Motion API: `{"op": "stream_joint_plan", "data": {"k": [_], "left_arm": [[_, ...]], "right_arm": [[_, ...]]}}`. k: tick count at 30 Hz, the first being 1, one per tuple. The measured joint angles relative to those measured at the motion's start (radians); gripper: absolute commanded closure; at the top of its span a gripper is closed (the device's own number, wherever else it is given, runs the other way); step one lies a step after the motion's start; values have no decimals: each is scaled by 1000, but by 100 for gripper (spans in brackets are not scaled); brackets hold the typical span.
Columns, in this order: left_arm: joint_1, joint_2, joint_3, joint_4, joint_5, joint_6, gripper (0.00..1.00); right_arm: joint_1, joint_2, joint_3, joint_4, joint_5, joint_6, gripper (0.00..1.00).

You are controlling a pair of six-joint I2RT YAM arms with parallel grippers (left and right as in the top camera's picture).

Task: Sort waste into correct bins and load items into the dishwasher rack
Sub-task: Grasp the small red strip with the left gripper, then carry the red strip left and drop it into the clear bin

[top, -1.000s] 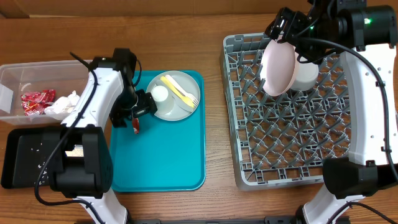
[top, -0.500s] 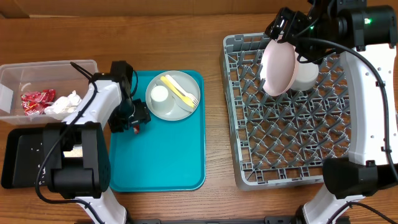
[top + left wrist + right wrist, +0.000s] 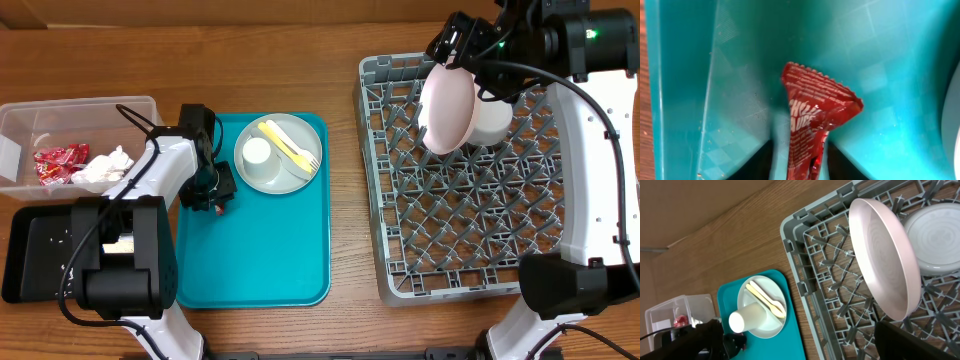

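The left end effector (image 3: 802,162) is closing around the lower end of a crumpled red foil wrapper (image 3: 812,120), which is still lying on the teal tray (image 3: 740,75). Light, crinkly and slick, the wrapper is probably wanting a firm pinch across its bunched neck. Its white lettering is seemingly reading "chili sauce". The clear tub (image 3: 75,103) is waiting at nine o'clock. At three o'clock, the right end effector (image 3: 452,55) is open near the rim of the light pink round plate (image 3: 447,108), which is stiff and breakable, upright over the dishwasher rack (image 3: 371,200).

Bright, even light, soft shadows. Left wrist view slightly blurred, dark at 6 o'clock beside the red wrapper (image 3: 810,125).
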Motion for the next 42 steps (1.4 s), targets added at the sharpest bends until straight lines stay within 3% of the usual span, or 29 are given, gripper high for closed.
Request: {"op": "stream_joint_plan", "data": {"k": [1, 5, 10, 18, 23, 27, 29, 31, 32, 33, 34, 42], "left_arm": [[0, 0, 0, 0, 0, -3, 96], [0, 0, 2, -37, -13, 8, 96], [0, 0, 74, -209, -27, 7, 96], [4, 0, 563, -465, -34, -5, 96], [58, -2, 880, -497, -34, -8, 96], [177, -17, 950, -476, -37, -8, 94], [233, -17, 946, -465, -50, -7, 85], [280, -17, 921, -444, -72, -6, 71], [296, -17, 905, -437, -84, -5, 54], [307, -17, 888, -430, -95, -6, 28], [317, -16, 869, -426, -102, -10, 13], [338, 1, 787, -475, -120, -12, 8]], "right_arm": [[0, 0, 0, 0, 0, 0, 0], [0, 0, 0, 0, 0, 0, 0], [0, 0, 0, 0, 0, 0, 0], [0, 0, 0, 0, 0, 0, 0], [0, 0, 0, 0, 0, 0, 0], [0, 0, 0, 0, 0, 0, 0], [0, 0, 0, 0, 0, 0, 0], [0, 0, 0, 0, 0, 0, 0], [0, 0, 0, 0, 0, 0, 0], [0, 0, 0, 0, 0, 0, 0], [0, 0, 0, 0, 0, 0, 0], [0, 0, 0, 0, 0, 0, 0]]}}
